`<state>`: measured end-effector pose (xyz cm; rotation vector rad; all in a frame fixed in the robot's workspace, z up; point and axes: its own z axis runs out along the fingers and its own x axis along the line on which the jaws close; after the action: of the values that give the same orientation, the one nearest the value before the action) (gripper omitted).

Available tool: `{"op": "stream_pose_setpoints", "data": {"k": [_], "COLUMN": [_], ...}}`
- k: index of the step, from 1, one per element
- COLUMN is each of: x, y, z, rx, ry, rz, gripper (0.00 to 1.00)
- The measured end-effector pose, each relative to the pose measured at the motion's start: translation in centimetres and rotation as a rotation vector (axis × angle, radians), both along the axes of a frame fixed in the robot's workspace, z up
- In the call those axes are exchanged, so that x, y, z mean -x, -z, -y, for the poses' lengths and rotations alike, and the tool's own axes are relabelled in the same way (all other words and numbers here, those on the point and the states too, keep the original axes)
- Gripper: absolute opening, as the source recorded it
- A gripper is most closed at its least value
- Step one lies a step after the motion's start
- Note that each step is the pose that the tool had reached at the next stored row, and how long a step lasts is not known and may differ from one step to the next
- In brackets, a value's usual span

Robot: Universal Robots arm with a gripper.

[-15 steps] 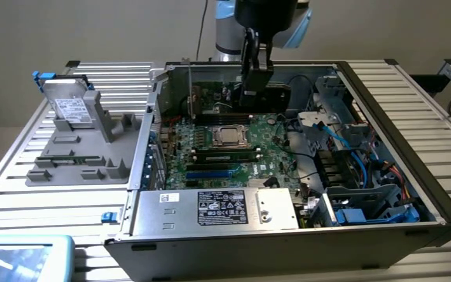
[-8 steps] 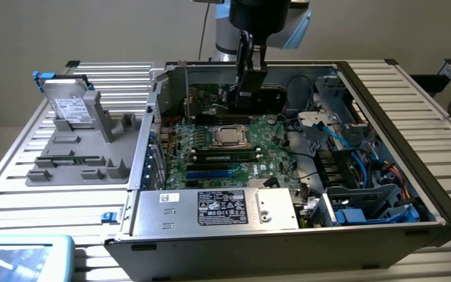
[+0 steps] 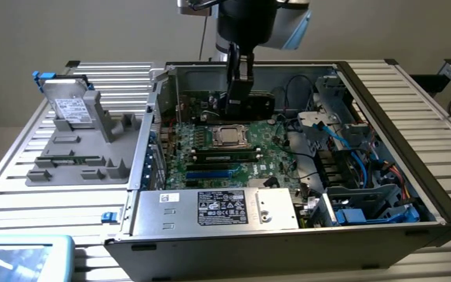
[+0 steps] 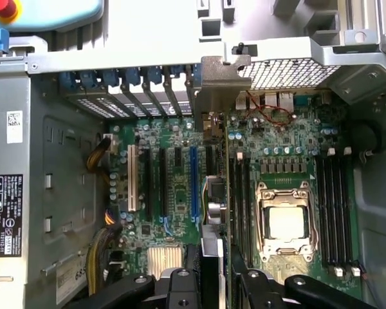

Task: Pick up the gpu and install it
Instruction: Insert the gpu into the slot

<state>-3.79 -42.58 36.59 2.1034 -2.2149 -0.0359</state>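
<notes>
Wrist view: the pincer pinches the gpu edge-on over the motherboard, just beside the blue slot, its bracket toward the case's rear wall. Lowered slightly off-line, I reckon, its edge could jam on the slot rim, or the bracket could catch the wall.

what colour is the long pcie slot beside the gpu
Blue; the slot shows best in the wrist view.

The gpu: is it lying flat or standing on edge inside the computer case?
On edge. The gripper holds the gpu over the motherboard; the wrist view shows it edge-on, a thin strip ending at its silver bracket.
</notes>
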Motion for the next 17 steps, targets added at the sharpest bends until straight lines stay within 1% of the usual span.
{"op": "stream_pose_setpoints", "data": {"k": [1,6,10,12,17], "x": [0.0,0.1,0.1,0.2,0.3], "y": [0.17,1.02,1.75,2.12,3.02], "z": [0.01,0.33,0.54,0.58,0.58], "rx": [-0.0011,-0.0152,-0.0236,-0.0255,-0.0255], "ry": [0.000,0.000,0.000,0.000,0.000], "rz": [-0.0001,-0.0001,0.0000,-0.0001,-0.0001], "gripper": [0.29,0.29,0.29,0.29,0.29]}}
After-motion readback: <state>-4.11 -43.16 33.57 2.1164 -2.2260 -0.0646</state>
